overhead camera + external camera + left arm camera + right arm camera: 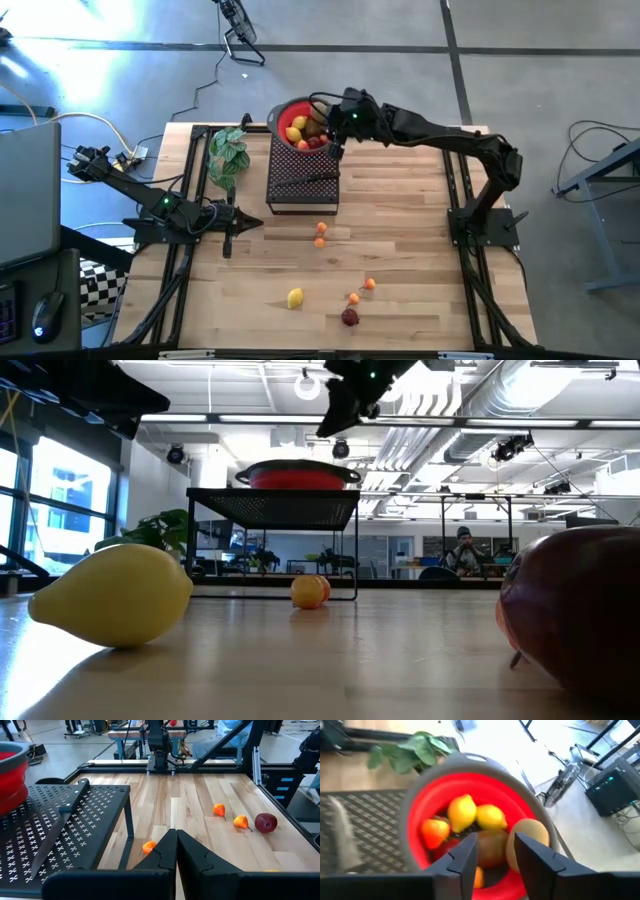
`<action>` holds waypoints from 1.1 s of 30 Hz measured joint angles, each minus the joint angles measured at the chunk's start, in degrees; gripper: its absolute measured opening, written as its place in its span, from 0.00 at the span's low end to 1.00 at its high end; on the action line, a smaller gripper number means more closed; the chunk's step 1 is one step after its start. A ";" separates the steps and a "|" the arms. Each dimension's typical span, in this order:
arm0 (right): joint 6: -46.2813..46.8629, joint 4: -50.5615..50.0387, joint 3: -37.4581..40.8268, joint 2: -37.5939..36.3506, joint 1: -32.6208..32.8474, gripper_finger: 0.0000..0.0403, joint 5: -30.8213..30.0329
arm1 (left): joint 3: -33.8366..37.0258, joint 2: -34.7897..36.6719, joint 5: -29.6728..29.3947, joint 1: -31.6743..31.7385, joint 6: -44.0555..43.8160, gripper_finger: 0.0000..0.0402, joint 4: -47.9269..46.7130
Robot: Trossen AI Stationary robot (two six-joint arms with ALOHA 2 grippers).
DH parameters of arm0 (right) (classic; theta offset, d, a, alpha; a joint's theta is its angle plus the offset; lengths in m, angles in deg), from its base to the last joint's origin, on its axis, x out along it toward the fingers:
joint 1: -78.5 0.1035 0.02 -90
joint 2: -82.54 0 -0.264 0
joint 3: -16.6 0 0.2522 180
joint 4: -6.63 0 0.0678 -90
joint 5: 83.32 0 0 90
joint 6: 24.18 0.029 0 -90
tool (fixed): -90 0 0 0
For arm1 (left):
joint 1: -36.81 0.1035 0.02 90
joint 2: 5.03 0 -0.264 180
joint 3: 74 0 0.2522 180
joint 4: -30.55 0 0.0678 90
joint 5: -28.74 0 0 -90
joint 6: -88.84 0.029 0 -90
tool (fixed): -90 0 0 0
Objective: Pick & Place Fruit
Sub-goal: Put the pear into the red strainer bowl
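The right gripper (334, 138) hangs over the round red bowl with a grey rim (283, 113), which stands at the far end of a black perforated metal rack (302, 178). Its wrist camera shows what the overhead cannot: the two dark fingers (462, 862) stand apart with nothing between them, directly above the bowl's contents — two yellow lemons (462, 812), an orange-red fruit (434, 831), a tan kiwi-like fruit (530, 834) and an olive-brown one (492, 846).

From above, six fruits lie on the bare wooden table (400, 220): two small orange ones (320, 234) just in front of the rack, and nearer the front edge a yellow lemon (295, 297), another pair of small orange fruits (362, 290) and a dark red fruit (350, 317).

The table-level camera puts that lemon (112, 596) and the dark red fruit (580, 615) close to the lens, with the bowl (297, 475) on the rack behind.

The left gripper (228, 222) is held still well above the table's left side, beside a green leafy plant (227, 154); its own camera shows the fingers (195, 854) pressed together, empty — facing the rack (65, 825).
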 joint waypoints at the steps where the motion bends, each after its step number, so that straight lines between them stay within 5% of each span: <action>1: 0.44 -0.66 0.00 -0.41 0.53 0.28 0.00 | 0.00 -0.02 0.00 0.00 0.00 0.01 0.00; 10: 2.30 -6.31 3.41 -0.79 6.65 0.02 12.02 | 0.00 -0.01 -0.02 0.00 0.00 0.01 0.00; 21: 9.38 -1.88 15.06 -1.01 16.40 0.01 -3.21 | 0.00 0.00 -0.02 0.00 -0.02 0.01 0.02; 33: 16.06 11.92 31.09 -11.89 19.48 0.00 -3.01 | 0.00 -0.06 0.00 0.00 -0.02 0.01 0.10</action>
